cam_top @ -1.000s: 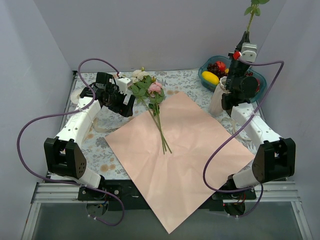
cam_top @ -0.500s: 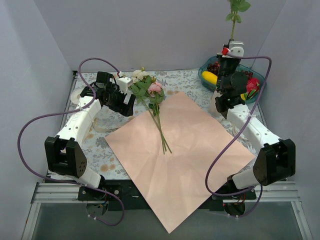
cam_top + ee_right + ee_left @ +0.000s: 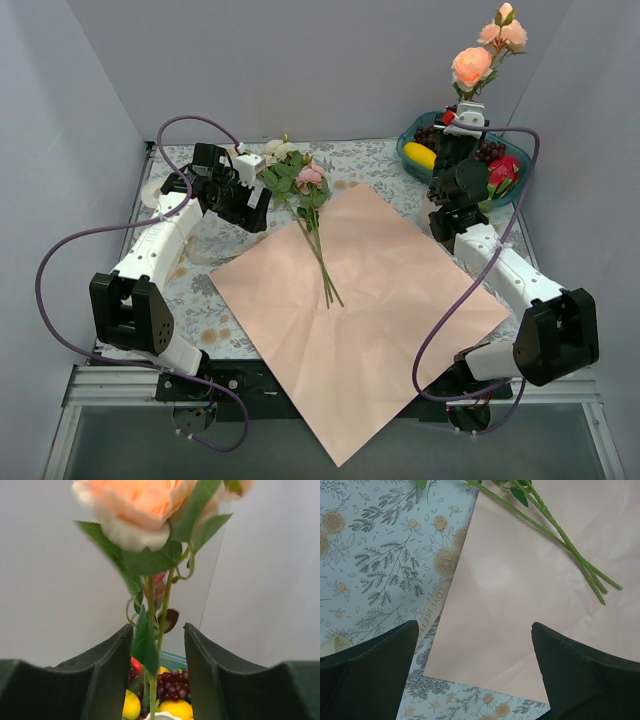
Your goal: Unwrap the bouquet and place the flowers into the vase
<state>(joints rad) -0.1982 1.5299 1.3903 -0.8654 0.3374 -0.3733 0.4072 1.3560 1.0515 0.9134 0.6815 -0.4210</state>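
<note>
The bouquet is undone: its pink paper (image 3: 370,300) lies flat, with several flowers (image 3: 303,185) resting across its far corner, stems (image 3: 560,535) pointing toward me. A peach rose (image 3: 472,68) stands upright with its stem running down to the vase (image 3: 429,207), which is mostly hidden behind my right arm. In the right wrist view the rose (image 3: 135,505) rises between the fingers above the vase's white rim (image 3: 162,716). My right gripper (image 3: 159,630) is open, its fingers clear of the stem on both sides. The left gripper (image 3: 475,650) is open over the paper's left edge.
A teal fruit bowl (image 3: 408,130) with a lemon, grapes and red fruit sits just behind the vase. A cream ribbon (image 3: 432,607) lies on the flowered tablecloth (image 3: 375,565) beside the paper. Walls close in at the back and sides.
The right arm brought the peach rose down, so its blooms came into view above the vase, and its jaws opened off the stem. The left arm stayed still.
</note>
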